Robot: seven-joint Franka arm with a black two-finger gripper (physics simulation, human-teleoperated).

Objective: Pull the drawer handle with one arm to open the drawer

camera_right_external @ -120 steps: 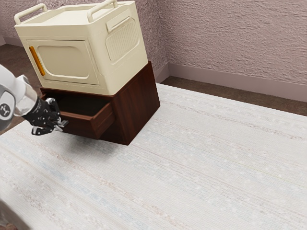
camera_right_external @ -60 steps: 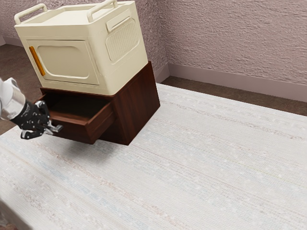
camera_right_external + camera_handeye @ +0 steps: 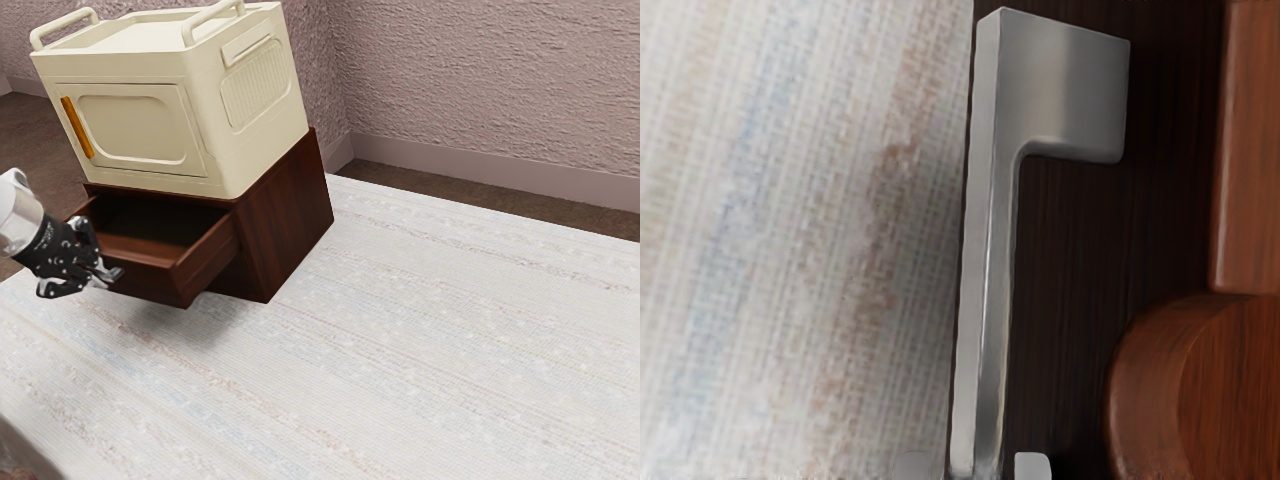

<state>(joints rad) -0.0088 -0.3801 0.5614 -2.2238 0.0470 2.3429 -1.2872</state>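
Drawer [image 3: 150, 283] standing open!

Its metal handle [image 3: 990, 250] runs between the gripper's [image 3: 102, 278] parted fingers, slight gaps either side; dark wooden cabinet [image 3: 285, 215] on the pale table [image 3: 400, 350], cream box [image 3: 145, 130] on top.

1. Bright, diffuse light lies over the pale counter [image 3: 430, 330]; the pinkish wall [image 3: 480, 80] looks duller.
2. A soft-edged shadow spreads on the counter below the drawer [image 3: 155, 283]; the drawer's inside is deeply shaded.
3. In the wrist view, a gentle sheen lights the metal handle [image 3: 1070, 90]; dark wood [image 3: 1070, 300] beside it is dim; reddish wood [image 3: 1252, 150] looks brighter.
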